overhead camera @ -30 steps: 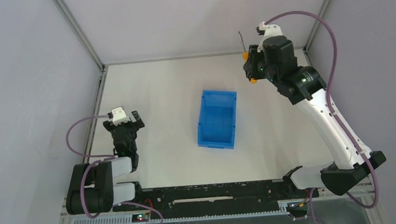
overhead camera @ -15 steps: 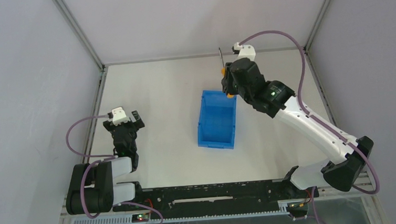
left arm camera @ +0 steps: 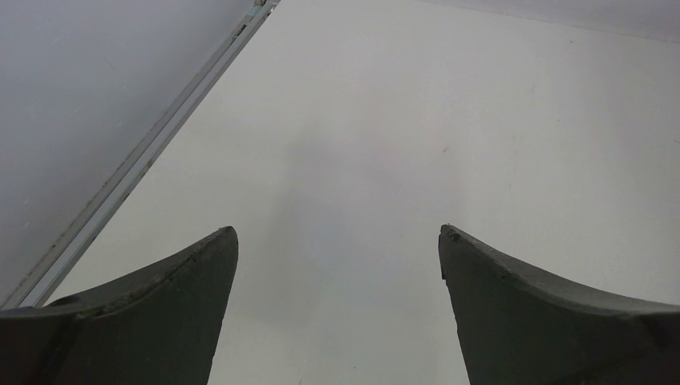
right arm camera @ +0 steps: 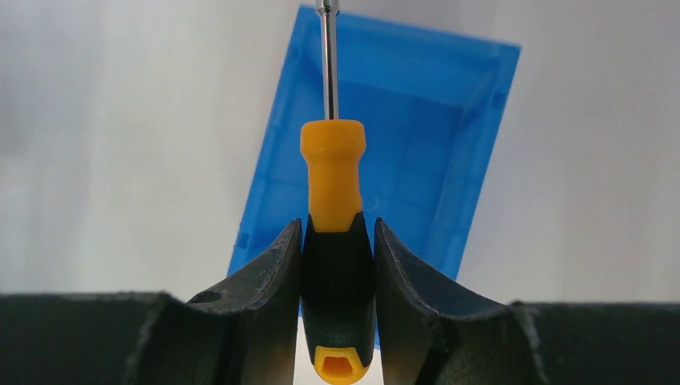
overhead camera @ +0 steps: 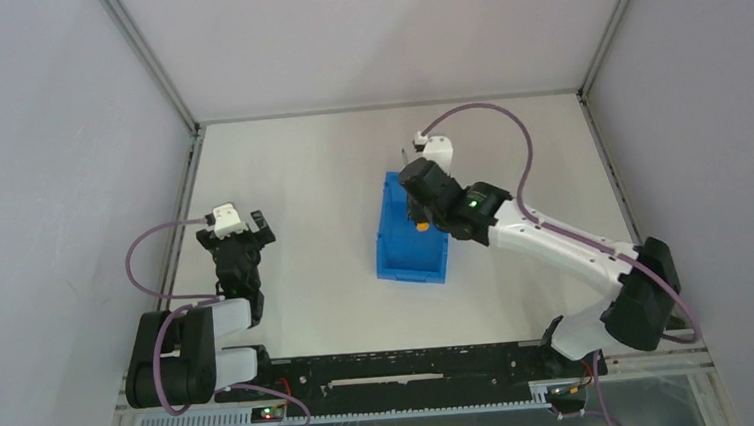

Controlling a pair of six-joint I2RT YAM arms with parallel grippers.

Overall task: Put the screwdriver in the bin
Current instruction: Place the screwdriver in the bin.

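Now: screwdriver held over bin

We see the right arm stretched forward and to its left, wrist above the bin's far end; right gripper pinches the screwdriver's black grip, both fingers touching it; orange neck and shaft stick out past the fingertips, over the blue interior; left arm folded near its base; left gripper spread wide above the table, holding nothing.

The light is bright and soft with only faint shadows, and in the right wrist view the bin at 12 o'clock looks blurry.
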